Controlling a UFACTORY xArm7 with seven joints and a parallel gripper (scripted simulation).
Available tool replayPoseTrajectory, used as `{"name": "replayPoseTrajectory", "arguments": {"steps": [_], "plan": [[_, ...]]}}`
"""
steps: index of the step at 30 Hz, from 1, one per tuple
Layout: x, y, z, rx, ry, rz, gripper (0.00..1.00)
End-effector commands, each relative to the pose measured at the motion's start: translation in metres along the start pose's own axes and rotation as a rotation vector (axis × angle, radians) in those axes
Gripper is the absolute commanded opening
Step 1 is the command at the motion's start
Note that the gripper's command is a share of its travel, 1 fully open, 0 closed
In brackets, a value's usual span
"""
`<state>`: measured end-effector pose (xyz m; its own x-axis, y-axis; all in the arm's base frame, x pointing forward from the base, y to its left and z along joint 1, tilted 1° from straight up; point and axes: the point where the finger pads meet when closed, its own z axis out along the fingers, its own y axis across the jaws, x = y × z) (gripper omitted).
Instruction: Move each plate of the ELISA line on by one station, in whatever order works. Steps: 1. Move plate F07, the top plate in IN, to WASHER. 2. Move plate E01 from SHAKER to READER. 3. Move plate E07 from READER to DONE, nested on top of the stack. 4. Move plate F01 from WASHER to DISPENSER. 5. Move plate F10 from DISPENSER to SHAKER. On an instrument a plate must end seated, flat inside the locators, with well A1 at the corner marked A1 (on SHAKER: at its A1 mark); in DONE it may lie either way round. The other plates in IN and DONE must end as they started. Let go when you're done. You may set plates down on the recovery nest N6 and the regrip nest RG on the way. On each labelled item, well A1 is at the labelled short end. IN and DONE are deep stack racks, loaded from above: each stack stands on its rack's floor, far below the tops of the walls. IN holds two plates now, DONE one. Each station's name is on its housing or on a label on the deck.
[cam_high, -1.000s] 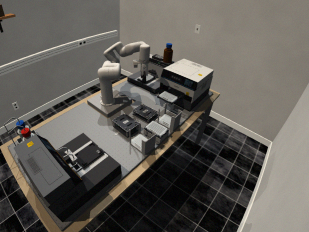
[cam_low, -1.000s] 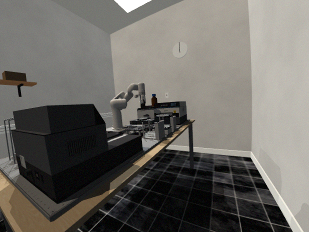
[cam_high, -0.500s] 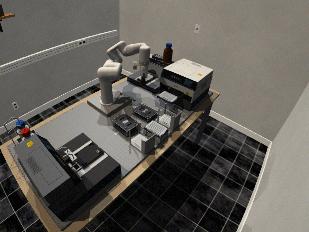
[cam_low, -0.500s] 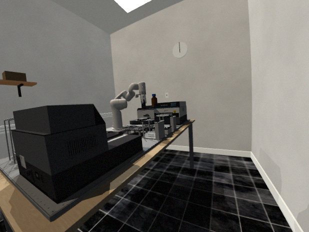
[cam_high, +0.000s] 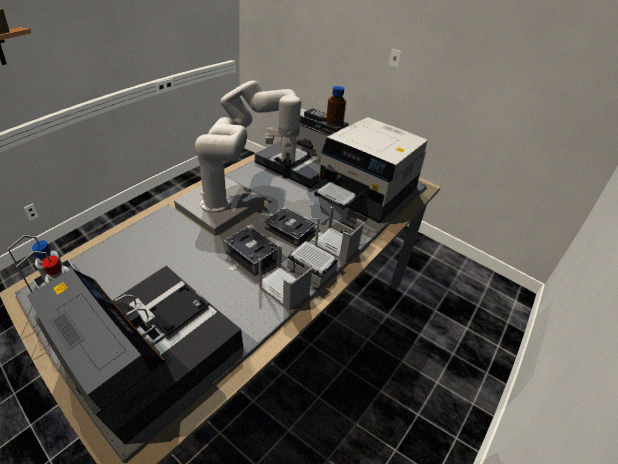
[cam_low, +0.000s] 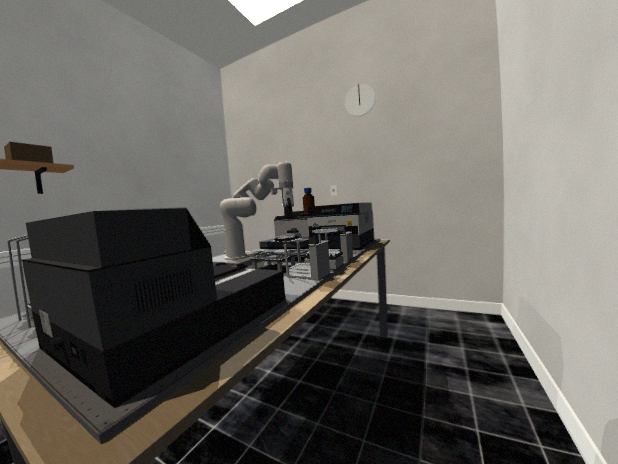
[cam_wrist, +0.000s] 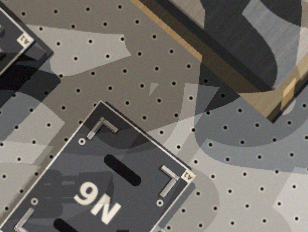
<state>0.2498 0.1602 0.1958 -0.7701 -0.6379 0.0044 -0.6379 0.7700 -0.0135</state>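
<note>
My gripper (cam_high: 286, 156) (cam_low: 288, 209) is open and hangs high above the deck, near the empty nest N6. I cannot tell what lies on the dark station at the back of the deck, beside the white reader. A white plate (cam_high: 336, 193) sits on the reader's tray. Another white plate (cam_high: 313, 256) lies on a low unit near the front edge. White plates also show in the two tall racks, one plate (cam_high: 329, 239) to the right and one plate (cam_high: 278, 283) nearer. The wrist view shows no fingers, only the empty nest N6 (cam_wrist: 125, 150) with bare locators.
Two dark nests (cam_high: 293, 223) (cam_high: 251, 245) stand mid-deck. A big grey machine (cam_high: 80, 325) with a dark stage (cam_high: 180, 305) fills the near left end. A brown bottle (cam_high: 336, 106) stands behind the reader. A tan-edged board (cam_wrist: 240, 85) crosses the wrist view's upper right.
</note>
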Motion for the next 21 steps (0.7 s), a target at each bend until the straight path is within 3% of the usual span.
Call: {"name": "replayPoseTrajectory", "arguments": {"steps": [1,21], "plan": [[-0.001,-0.014,-0.001,0.0,-0.002,0.103,1.0],[-0.001,-0.064,-0.001,0.001,-0.002,0.143,1.0]]}}
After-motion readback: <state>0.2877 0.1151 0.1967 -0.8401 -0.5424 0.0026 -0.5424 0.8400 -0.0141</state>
